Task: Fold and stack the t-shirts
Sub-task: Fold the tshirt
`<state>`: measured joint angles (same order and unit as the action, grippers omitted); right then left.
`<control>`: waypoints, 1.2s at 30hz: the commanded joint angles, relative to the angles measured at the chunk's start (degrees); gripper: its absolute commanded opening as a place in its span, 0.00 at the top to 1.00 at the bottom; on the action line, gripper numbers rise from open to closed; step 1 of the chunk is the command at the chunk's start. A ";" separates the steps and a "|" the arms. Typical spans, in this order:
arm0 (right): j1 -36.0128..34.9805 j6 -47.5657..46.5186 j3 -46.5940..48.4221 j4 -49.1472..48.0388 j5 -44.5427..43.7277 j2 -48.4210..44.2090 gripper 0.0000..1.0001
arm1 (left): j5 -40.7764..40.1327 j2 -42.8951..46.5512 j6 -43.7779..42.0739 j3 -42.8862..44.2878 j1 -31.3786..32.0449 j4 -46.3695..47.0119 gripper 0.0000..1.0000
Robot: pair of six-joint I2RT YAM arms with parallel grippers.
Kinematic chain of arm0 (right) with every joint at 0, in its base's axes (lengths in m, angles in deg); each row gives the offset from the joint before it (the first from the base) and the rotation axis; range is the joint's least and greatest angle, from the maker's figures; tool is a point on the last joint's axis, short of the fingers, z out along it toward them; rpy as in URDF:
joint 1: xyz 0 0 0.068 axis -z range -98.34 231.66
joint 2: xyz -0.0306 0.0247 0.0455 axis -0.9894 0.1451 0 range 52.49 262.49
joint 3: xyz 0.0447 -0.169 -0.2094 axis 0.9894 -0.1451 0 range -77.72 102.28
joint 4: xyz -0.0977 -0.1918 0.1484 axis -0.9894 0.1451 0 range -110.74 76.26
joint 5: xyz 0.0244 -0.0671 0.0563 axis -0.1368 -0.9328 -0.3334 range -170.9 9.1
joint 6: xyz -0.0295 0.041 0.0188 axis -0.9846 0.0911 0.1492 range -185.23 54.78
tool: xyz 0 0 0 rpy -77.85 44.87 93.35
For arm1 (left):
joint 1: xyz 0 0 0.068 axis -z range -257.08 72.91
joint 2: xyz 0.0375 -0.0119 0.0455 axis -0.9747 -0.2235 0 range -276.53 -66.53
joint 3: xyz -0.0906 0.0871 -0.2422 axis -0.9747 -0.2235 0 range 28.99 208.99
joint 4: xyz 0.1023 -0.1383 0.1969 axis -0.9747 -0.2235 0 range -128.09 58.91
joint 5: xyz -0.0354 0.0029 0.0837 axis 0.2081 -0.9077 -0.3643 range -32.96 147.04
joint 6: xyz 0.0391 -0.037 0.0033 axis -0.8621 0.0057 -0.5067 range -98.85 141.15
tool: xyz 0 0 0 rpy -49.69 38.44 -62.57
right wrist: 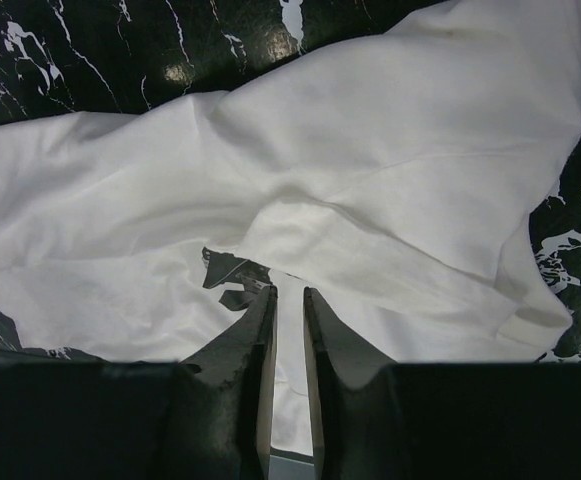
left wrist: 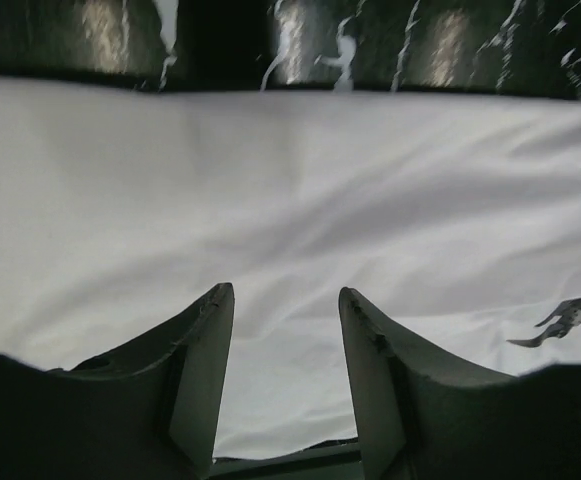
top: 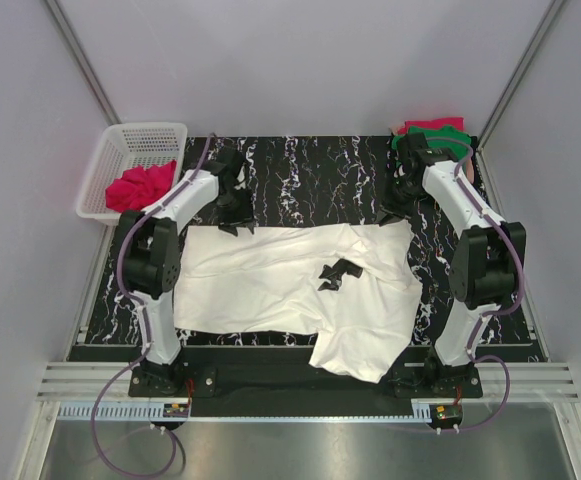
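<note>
We find the white t-shirt spread on the mat, long axis left to right, just nearward of both pincers: left gripper half open, empty, at its far-left edge; right gripper a narrow slit, seemingly empty, at its far-right corner.

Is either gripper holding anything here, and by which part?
Nothing held: the left gripper and right gripper hover, jaws apart, over the white t-shirt.

Spread t-shirt is lying mid-table, its near-right part hanging over the front edge. Bunched t-shirt is sitting in basket far left; more t-shirts are lying far right.
</note>
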<state>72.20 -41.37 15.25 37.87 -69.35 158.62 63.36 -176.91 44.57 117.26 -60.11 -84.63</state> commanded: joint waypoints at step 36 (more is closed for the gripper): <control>6.99 6.47 -6.22 -1.04 -17.88 4.09 0.66 | 0.18 8.35 -0.13 -4.42 4.74 -0.42 0.49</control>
<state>78.10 -36.01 10.18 37.39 -84.84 165.70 64.89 -171.01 45.29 113.56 -55.00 -84.55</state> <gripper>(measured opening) 0.341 0.509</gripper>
